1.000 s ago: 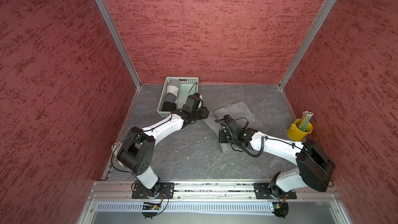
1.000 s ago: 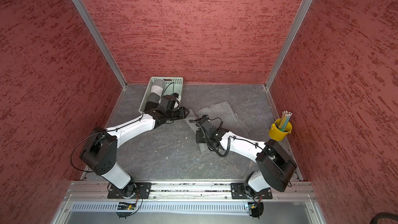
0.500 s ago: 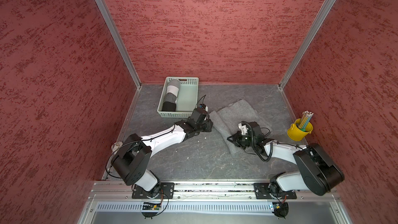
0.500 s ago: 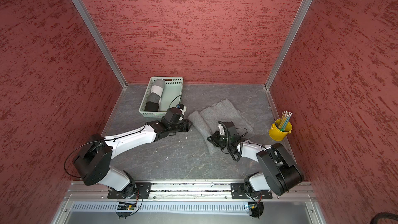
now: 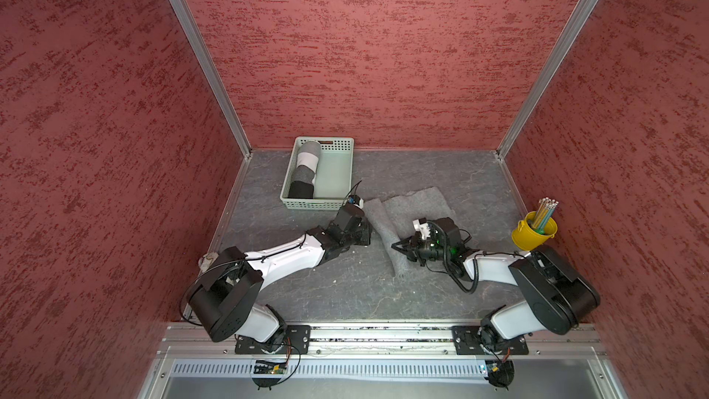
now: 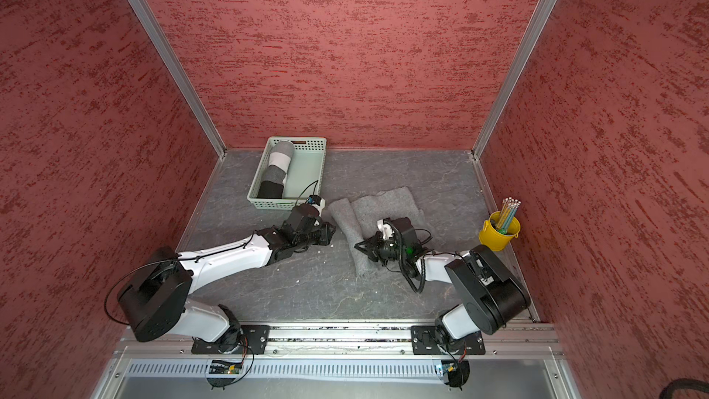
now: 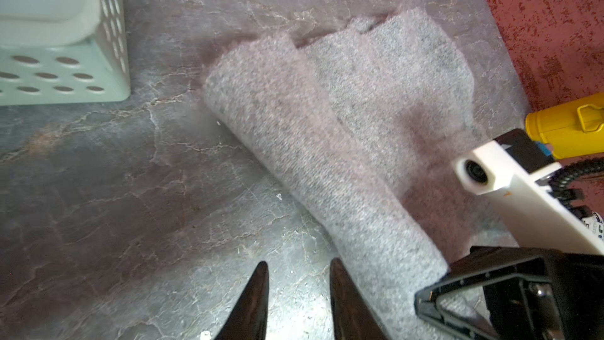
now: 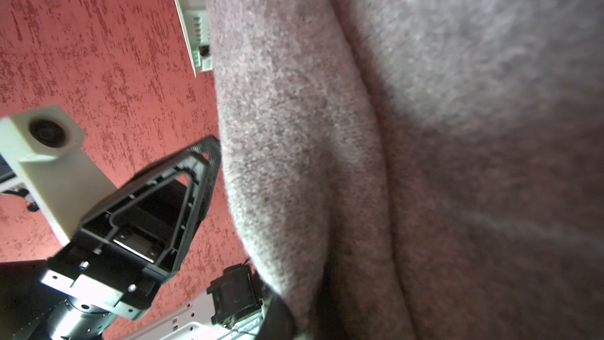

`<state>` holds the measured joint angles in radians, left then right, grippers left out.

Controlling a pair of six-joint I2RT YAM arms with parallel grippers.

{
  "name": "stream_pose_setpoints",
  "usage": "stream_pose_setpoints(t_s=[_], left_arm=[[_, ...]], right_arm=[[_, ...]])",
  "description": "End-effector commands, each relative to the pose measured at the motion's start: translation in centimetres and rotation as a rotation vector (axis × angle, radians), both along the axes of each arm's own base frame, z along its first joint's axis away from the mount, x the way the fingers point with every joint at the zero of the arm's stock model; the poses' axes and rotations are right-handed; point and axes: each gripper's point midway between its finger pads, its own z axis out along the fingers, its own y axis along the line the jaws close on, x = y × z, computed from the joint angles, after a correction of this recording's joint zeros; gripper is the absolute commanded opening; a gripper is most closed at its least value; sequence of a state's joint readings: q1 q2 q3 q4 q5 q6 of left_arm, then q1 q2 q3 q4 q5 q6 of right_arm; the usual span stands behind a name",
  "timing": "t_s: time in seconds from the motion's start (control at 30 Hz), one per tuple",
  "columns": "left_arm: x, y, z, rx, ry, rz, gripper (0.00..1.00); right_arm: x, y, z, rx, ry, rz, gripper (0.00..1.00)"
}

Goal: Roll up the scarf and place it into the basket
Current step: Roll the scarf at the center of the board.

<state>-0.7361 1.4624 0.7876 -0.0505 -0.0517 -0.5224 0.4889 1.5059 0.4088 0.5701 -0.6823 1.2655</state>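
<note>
Table (image 5: 345, 293): I see scarf (image 5: 414, 205) now part-rolled; left jaws, narrow and empty, have quit basket (image 5: 310, 204); right jaws shut; rolling unfinished.

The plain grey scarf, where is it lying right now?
In both top views the grey scarf lies partly rolled on the table, between the left gripper and the right gripper, beside the near corner of the basket.

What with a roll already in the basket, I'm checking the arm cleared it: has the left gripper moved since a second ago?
Yes. The left gripper has drawn back from the near corner of the basket toward the front rail, beside the scarf.
</note>
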Motion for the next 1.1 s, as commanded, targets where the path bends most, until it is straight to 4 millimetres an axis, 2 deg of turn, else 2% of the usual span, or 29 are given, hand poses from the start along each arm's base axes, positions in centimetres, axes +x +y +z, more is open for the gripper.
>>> stream_pose_setpoints(t_s=[0.0, 0.2, 0.37, 0.53, 0.7, 0.9, 1.07], left_arm=[[1.0, -0.9, 1.1, -0.02, -0.047, 0.005, 0.32], [1.7, -2.7, 0.6, -0.024, -0.052, -0.049, 0.3], [1.9, -4.0, 0.2, -0.023, -0.054, -0.095, 0.27], [1.0, -4.8, -0.2, -0.011, -0.056, -0.143, 0.22], [-0.2, -6.0, -0.9, -0.003, -0.059, -0.204, 0.21], [2.0, -8.4, -2.4, -0.012, -0.067, -0.222, 0.19], [3.9, -10.0, -3.3, -0.029, -0.042, -0.237, 0.18]], right_arm=[[0.3, 0.0, 0.8, 0.062, 0.016, -0.042, 0.0], [-0.4, -2.6, -0.5, 0.159, 0.115, -0.197, 0.0], [-1.0, -3.8, -2.3, 0.165, 0.169, -0.267, 0.0], [-1.2, -4.9, -3.7, 0.171, 0.21, -0.338, 0.0], [-1.0, -4.9, -3.7, 0.175, 0.212, -0.344, 0.01], [-0.1, -4.4, -3.3, 0.124, 0.183, -0.317, 0.16], [0.6, -4.4, -2.8, -0.017, 0.134, -0.274, 0.3]])
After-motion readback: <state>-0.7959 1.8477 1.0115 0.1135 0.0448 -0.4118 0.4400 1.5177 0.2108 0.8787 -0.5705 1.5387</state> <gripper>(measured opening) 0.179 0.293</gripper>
